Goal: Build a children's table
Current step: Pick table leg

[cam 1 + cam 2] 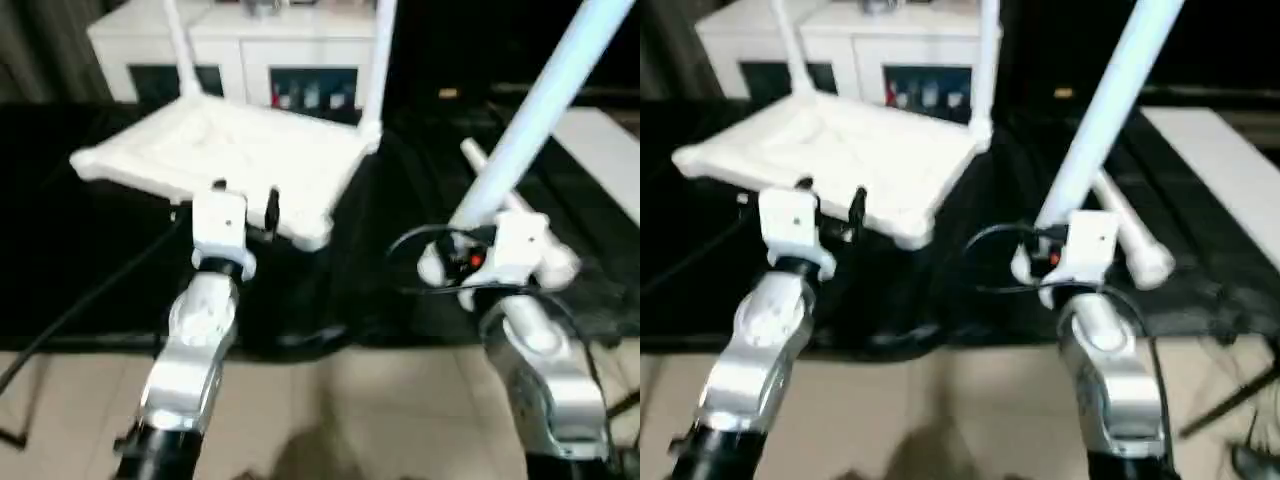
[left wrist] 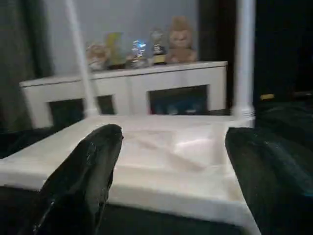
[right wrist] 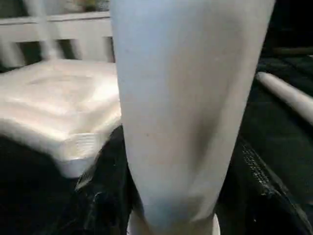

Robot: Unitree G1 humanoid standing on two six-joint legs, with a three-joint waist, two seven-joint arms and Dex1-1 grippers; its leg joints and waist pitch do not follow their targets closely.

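Observation:
The white tabletop (image 1: 240, 150) lies underside up on a black cloth. Two white legs (image 1: 180, 50) (image 1: 378, 60) stand upright in its far corner sockets. My left gripper (image 1: 246, 195) is open just in front of the tabletop's near edge, its black fingers (image 2: 83, 181) spread and holding nothing. My right gripper (image 1: 470, 250) is shut on the thick end of a third leg (image 1: 540, 110), which slants up and to the right; its fingers (image 3: 102, 196) flank the tube (image 3: 186, 107). A fourth leg (image 1: 1130, 235) lies on the cloth just behind the right gripper.
A white cabinet (image 1: 250, 50) with dark glass doors stands behind the tabletop, with small toys (image 2: 142, 49) on top. A white slab (image 1: 610, 150) lies at the far right. Black cables run past both wrists. Pale floor tiles (image 1: 380, 400) lie in front of the cloth.

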